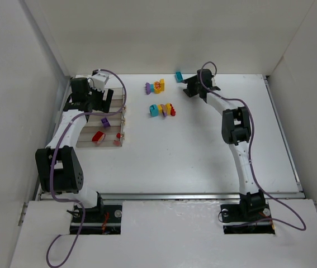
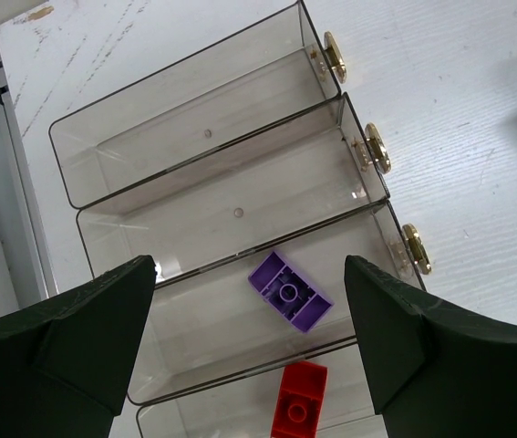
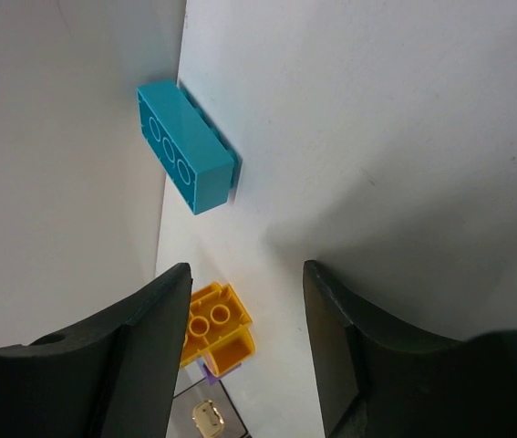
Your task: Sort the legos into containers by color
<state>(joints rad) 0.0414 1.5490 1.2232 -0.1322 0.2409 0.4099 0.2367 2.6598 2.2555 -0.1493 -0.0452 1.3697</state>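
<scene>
Containers point(image 2: 149, 155) under spread left pincer point(image 2: 250, 266); cyan lego point(image 3: 185, 157) near right pincer point(image 3: 247, 270).

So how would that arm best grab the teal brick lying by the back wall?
Probably take the teal brick by its two long sides, with the right gripper coming down from above, jaws in line with the wall. One short end seems to lie against the wall, leaving no room for a finger there.

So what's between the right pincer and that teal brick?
Nothing: in the right wrist view, only bare white table separates the right pincer from the teal brick.
</scene>
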